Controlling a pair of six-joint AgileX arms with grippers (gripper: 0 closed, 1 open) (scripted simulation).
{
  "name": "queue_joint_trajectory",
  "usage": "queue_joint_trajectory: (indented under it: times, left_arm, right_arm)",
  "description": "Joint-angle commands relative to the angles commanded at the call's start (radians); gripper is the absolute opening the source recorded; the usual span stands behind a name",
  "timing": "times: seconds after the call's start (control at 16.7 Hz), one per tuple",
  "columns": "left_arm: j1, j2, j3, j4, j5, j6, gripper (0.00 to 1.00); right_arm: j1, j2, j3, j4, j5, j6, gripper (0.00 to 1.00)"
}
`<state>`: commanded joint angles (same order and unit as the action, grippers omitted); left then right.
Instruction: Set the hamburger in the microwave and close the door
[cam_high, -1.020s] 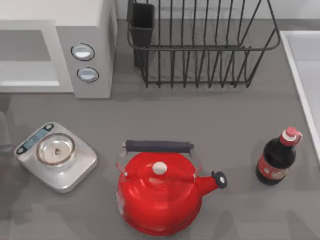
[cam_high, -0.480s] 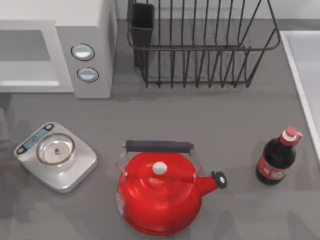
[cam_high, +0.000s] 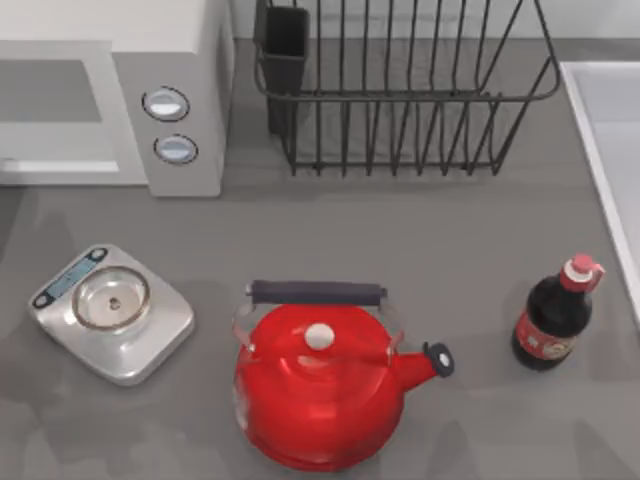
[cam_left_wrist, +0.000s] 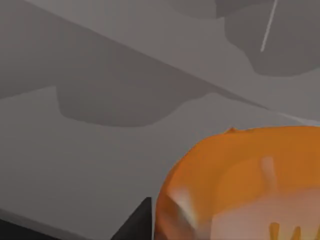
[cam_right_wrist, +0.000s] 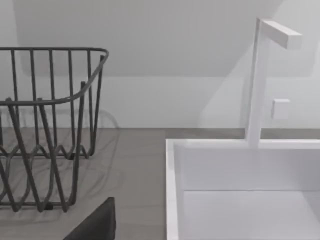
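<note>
The hamburger (cam_left_wrist: 250, 180), an orange-tan bun with pale bits, looms close in the left wrist view. One dark fingertip (cam_left_wrist: 137, 225) of my left gripper presses against its side, and pale grey surfaces lie around it. The white microwave (cam_high: 190, 50) stands at the table's back left with its grey inside (cam_high: 50, 110) exposed and two round knobs (cam_high: 166, 103) on its panel. The door is out of view. In the right wrist view a dark finger (cam_right_wrist: 95, 222) of my right gripper hangs near the dish rack and the sink.
A silver scale (cam_high: 112, 312) sits front left and a red kettle (cam_high: 320, 385) front centre. A dark bottle (cam_high: 553, 322) with a red cap stands at the right. A black wire dish rack (cam_high: 400, 90) is at the back, and a white sink (cam_high: 610, 130) with a faucet (cam_right_wrist: 260, 80) is at the right edge.
A faint shadow at the table's left edge, below the microwave, has faded away. Nothing on the table has moved.
</note>
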<state>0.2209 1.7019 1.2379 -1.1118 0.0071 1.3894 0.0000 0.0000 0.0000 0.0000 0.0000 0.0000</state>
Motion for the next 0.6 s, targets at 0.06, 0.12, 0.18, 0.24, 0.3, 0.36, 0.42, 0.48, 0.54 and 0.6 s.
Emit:
queue_joint_trajectory:
  times: [0.06,0.12,0.18,0.24,0.3,0.36,0.42,0.48,0.54,0.6]
  left_arm:
    - [0.0,-0.009,0.011,-0.014,0.0,-0.002,0.0]
    - [0.0,-0.012,0.015,-0.019,0.0,-0.002,0.0]
    - [0.0,-0.012,0.015,-0.019,0.0,-0.002,0.0]
    - [0.0,-0.012,0.015,-0.019,0.0,-0.002,0.0]
    - [0.001,-0.008,0.012,-0.016,0.0,0.0,0.0]
    - [0.001,-0.008,0.012,-0.016,0.0,0.0,0.0]
    - [0.0,-0.004,0.012,-0.008,-0.001,-0.005,0.0]
    - [-0.004,0.004,0.012,0.007,-0.002,-0.015,0.0]
    - [-0.01,0.015,0.011,0.029,-0.004,-0.03,0.0]
    - [-0.018,0.029,0.005,0.063,-0.005,-0.051,0.0]
  right_arm:
    - [0.0,0.0,0.0,0.0,0.0,0.0,1.0]
    - [0.0,0.0,0.0,0.0,0.0,0.0,1.0]
    - [0.0,0.0,0.0,0.0,0.0,0.0,1.0]
    - [0.0,0.0,0.0,0.0,0.0,0.0,1.0]
    - [0.0,0.0,0.0,0.0,0.0,0.0,1.0]
    - [0.0,0.0,0.0,0.0,0.0,0.0,1.0]
    - [0.0,0.0,0.0,0.0,0.0,0.0,1.0]
    - [0.0,0.0,0.0,0.0,0.0,0.0,1.0]
    - [0.0,0.0,0.0,0.0,0.0,0.0,1.0]
    - [0.0,0.0,0.0,0.0,0.0,0.0,1.0]
